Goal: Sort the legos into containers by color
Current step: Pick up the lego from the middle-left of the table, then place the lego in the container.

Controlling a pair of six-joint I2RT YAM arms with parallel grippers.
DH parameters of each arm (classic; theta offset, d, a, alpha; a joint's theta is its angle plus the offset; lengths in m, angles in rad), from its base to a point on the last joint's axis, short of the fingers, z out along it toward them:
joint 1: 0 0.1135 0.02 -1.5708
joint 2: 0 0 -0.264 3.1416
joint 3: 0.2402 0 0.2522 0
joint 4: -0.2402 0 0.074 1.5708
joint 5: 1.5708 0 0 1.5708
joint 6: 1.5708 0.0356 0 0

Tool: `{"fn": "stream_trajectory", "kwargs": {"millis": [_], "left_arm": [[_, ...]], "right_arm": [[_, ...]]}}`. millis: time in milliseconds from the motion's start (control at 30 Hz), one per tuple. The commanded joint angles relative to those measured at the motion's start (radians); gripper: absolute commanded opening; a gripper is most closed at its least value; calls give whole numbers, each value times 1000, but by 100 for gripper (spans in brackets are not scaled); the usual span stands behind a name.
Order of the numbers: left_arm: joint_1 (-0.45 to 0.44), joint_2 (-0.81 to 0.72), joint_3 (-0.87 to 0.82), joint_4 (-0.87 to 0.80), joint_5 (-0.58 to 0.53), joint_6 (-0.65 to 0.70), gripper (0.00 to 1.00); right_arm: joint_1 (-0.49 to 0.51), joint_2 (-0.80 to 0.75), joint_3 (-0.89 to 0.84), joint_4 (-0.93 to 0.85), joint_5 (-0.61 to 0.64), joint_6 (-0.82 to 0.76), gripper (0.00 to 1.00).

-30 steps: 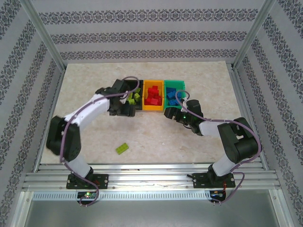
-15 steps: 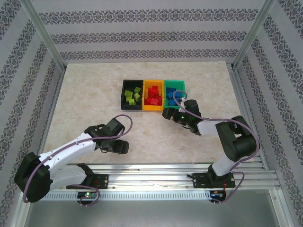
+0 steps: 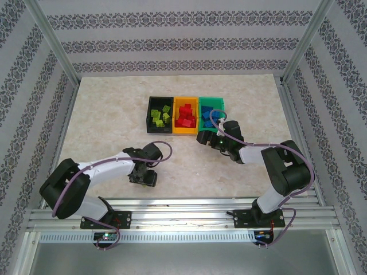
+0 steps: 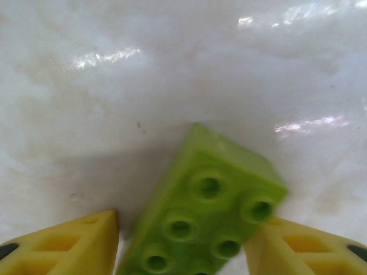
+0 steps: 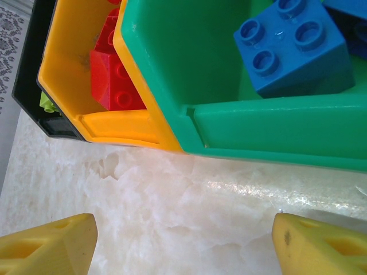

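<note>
Main hazard: lime brick [image 4: 206,212] lying skewed between the fingers of the left tool [image 4: 183,226], studs up on the bench [image 3: 103,126], well apart from the bins. Pinched corner-to-edge instead of flat-to-flat, likely to swivel, squirt forward, or hang crooked and drop on the way to the black bin [image 3: 159,130], home of the other limes. Left tool partly open and astride the brick: right finger at or against a corner, sliver of bench visible beside the left finger, so not yet clamped. Worth squaring up or closing slowly. Left arm folded low and swung out to its left, wrist pitched steeply down near the front edge of the bench. Right arm bent forward toward the bins, right tool [image 5: 183,240] wide open, holding nothing, hovering just short of the near wall of the green bin [image 5: 172,63]; blues inside, reds in the orange bin [image 5: 66,86] next door. Second hazard: a bump on that wall, enough to shove the row of bins.
</note>
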Motion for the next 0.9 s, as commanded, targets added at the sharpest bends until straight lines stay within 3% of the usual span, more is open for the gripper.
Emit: {"fn": "stream_trajectory", "kwargs": {"millis": [0,133,300,567,867], "left_arm": [[-34,29,13,36,0,-6,47],[-37,15,7,79,13,-29,27],[-31,-44,16,147,12,-77,12],[94,-31,162,207,80,-32,9],[237,146,497,159,145,103,9]], "right_arm": [[11,-8,19,3,-7,-14,80],[12,-3,21,5,-9,-13,80],[14,2,23,6,-11,-12,80],[12,-4,23,-1,-11,-14,80],[13,-16,17,-4,-8,-18,80]]}}
